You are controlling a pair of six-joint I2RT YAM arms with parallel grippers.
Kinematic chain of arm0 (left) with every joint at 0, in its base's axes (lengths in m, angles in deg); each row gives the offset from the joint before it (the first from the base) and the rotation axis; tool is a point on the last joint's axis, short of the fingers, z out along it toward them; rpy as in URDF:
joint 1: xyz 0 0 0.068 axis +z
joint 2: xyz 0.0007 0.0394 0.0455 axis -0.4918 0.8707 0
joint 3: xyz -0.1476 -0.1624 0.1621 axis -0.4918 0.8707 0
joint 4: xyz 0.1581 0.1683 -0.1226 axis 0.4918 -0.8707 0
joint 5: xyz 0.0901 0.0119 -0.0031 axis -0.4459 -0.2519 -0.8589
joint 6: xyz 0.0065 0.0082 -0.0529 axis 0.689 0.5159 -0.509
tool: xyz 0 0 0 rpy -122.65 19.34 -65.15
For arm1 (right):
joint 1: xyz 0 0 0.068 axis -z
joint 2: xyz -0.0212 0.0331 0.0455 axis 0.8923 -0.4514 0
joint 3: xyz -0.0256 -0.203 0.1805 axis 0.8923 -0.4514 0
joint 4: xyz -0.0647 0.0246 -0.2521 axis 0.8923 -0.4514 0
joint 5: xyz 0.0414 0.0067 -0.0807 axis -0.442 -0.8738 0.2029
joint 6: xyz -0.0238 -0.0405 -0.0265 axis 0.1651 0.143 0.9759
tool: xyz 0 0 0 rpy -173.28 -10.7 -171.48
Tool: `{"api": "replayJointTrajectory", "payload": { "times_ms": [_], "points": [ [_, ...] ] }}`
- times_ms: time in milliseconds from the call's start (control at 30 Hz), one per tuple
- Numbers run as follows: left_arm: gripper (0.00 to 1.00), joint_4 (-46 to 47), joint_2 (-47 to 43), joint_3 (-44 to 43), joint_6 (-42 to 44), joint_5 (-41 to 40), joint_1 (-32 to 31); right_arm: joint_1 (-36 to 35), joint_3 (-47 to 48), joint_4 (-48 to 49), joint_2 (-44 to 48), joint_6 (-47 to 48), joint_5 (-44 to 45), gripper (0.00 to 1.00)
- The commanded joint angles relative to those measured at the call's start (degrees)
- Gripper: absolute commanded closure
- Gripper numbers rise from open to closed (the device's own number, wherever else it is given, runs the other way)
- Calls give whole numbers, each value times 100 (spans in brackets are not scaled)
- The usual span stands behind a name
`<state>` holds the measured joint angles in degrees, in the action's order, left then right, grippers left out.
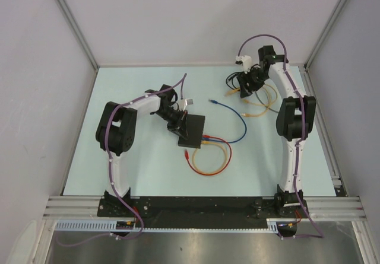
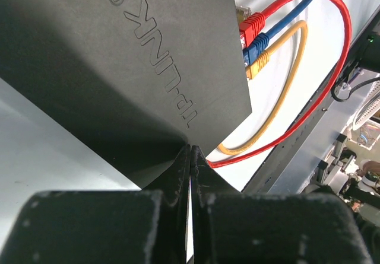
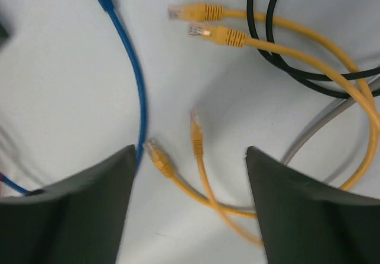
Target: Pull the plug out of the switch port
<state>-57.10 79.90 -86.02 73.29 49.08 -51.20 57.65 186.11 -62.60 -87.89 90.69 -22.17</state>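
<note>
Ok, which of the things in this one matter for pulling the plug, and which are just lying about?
Part of the job:
- switch
- red plug, blue plug and yellow plug, seated in its ports
- left pincer, shut at the switch's edge

Lying about:
- loose yellow cables, black cable and grey cable, below the open right pincer

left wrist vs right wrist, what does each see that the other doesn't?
Left wrist only: the switch, with red, blue and yellow plugs seated in its ports, and the left gripper shut at its edge. Right wrist only: the open right gripper over loose yellow plugs, black cables, a grey cable. Both: the blue cable and white table.
</note>
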Motion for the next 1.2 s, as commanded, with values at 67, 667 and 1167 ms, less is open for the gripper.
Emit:
{"api": "replayJointTrajectory", "payload": {
  "times_ms": [67,667,1167],
  "points": [
    [100,190,246,46,338,-688,-129,-125,-281,353,182,-386,600,0],
    [100,946,-2179,1478,865,-275,99,-1434,-2943,229,851,-1061,-2608,53],
    [100,1087,-1996,1681,628,-635,-6,-1997,-1801,1328,-565,-2548,-2722,82]
  ]
}}
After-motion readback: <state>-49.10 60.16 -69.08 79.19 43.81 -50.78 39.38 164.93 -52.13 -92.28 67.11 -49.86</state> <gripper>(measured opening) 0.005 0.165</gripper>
